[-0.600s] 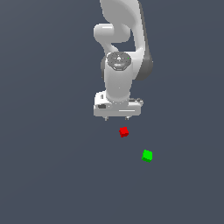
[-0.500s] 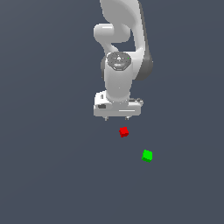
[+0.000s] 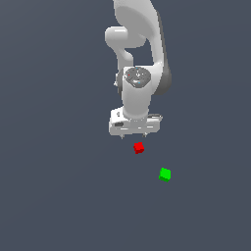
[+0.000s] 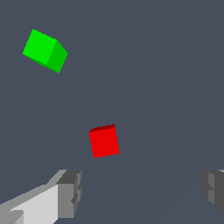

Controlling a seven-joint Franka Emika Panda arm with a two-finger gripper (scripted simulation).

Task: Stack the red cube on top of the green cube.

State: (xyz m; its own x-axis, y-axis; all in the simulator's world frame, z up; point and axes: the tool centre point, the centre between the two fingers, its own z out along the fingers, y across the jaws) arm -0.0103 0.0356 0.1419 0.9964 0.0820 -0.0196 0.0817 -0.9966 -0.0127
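Red cube point(image 3: 138, 147) sits loose on the flat dark grey floor point(image 3: 59, 196), not gripped, nothing touching it. Exterior view: it's just below the fingertips of the white Panda gripper point(image 3: 134, 137), slightly toward the exterior view's right of the midpoint between them. Clear gap between fingertips and cube.

Wrist view: red cube point(image 4: 104, 141) is ahead of the fingers, not between them, and closer to the lighter finger point(image 4: 70, 192) than to the darker one point(image 4: 213, 189). It's rotated a bit relative to the finger line, so faces aren't square to the pads.

Fingers: spread wide, with bare floor showing between them in the wrist view. Nothing pinched. In the exterior view only two short finger stubs poke out under the hand body, so the spread is read from the wrist camera.

Green cube point(image 3: 164, 174) rests on the same floor, apart from the red one, further out from the fingertips and off toward the exterior view's right. Wrist view puts the green cube point(image 4: 44, 50) well beyond the red cube, off to the lighter finger's side, also rotated. The cubes aren't touching; not stacked.

Arm point(image 3: 139, 59) hangs roughly vertical above the hand, wrist pointing down at the floor.
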